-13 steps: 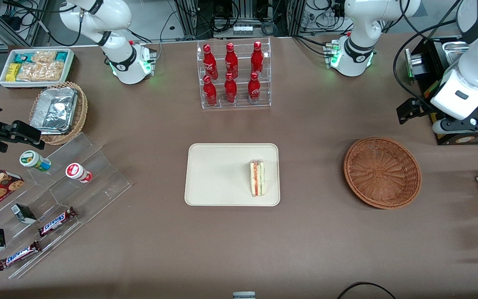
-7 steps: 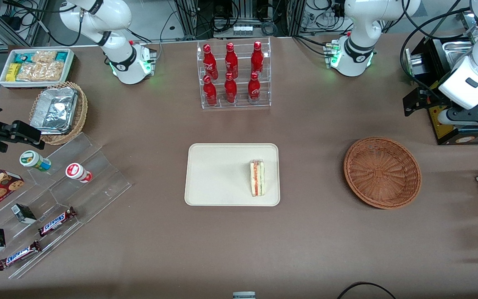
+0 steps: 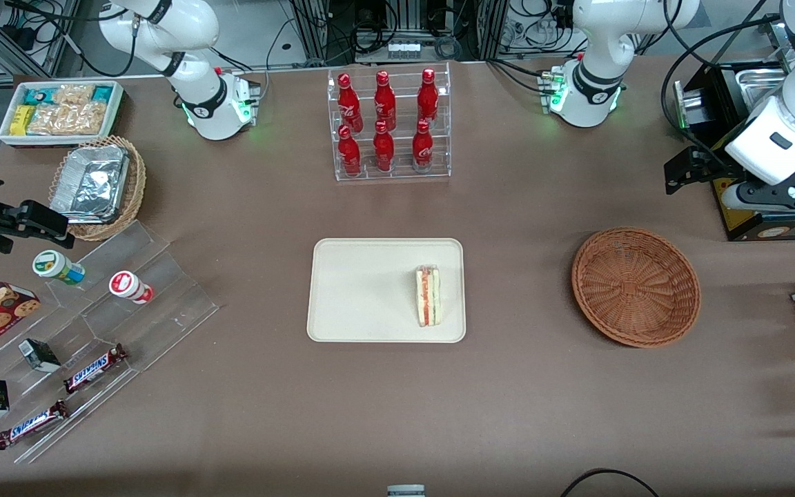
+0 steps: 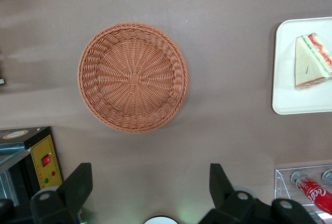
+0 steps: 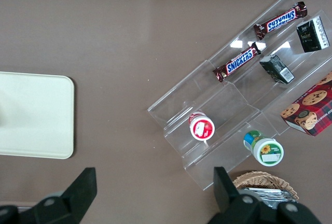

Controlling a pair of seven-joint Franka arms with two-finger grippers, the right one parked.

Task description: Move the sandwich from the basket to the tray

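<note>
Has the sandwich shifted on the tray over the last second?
No. The sandwich lies at the same spot on the tray, by the rim nearest the basket. The open gripper is raised, nearer to the front camera than the basket.

The working left arm's white forearm and wrist housing reach in from the upper right edge of the front view, angled downward. Its black two-finger gripper sits at the right edge of that frame, raised off the table surface. Seen from its own wrist camera, the gripper has its two dark fingers spread wide apart, with nothing held between them.
</note>
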